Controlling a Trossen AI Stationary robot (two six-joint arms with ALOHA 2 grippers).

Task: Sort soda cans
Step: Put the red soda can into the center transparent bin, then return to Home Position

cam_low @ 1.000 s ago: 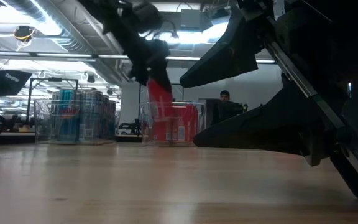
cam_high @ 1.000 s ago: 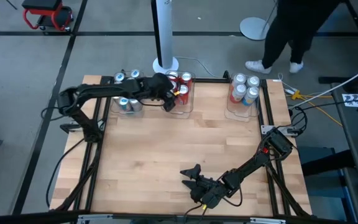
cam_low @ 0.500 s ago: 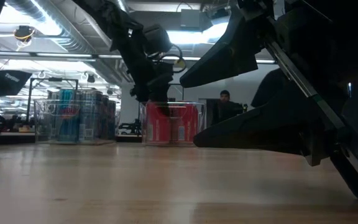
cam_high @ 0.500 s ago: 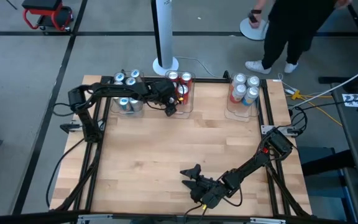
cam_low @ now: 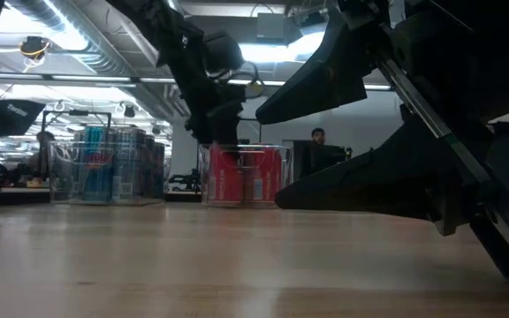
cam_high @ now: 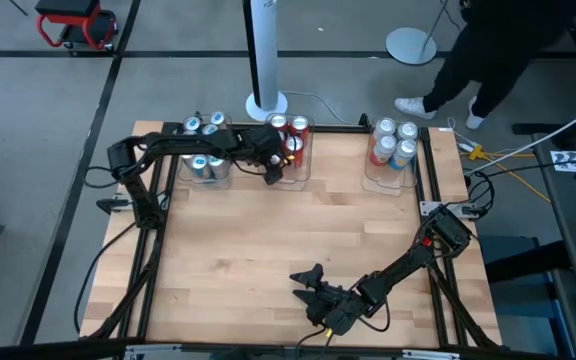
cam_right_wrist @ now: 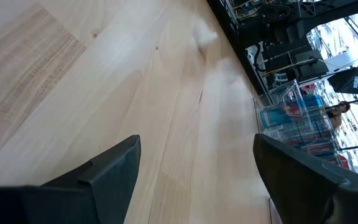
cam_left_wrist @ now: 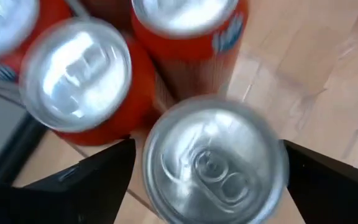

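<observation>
My left gripper (cam_high: 275, 167) reaches down into the middle clear bin (cam_high: 304, 170) at the table's far edge. It is open around a red soda can whose silver top (cam_left_wrist: 215, 163) fills the left wrist view. Two more red cans (cam_left_wrist: 79, 74) stand close beside it in the bin. The left bin (cam_high: 204, 150) holds blue-teal cans. The right bin (cam_high: 392, 146) holds red and silver-white cans. My right gripper (cam_high: 308, 284) lies open and empty near the table's near edge. My left gripper has its two fingers open around the red can, on opposite sides of the can's upper wall just under the rim (cam_left_wrist: 149, 177). The fingers come from above, pointing down. The can stands upright inside the bin (cam_low: 228, 172). I cannot tell whether its base is on the bin floor.
The three bins stand in a row along the far edge. The bare wooden tabletop (cam_high: 308, 225) stretches between them and my right arm (cam_high: 408, 262). A white pole base (cam_high: 266, 102) stands behind the bins. A person (cam_high: 488, 50) walks beyond the far right corner.
My left gripper has gone down with the red can. The can has moved from tilted above the bin's rim to upright inside the middle bin, among the other red cans. Over the last half second the gripper has been opening.
</observation>
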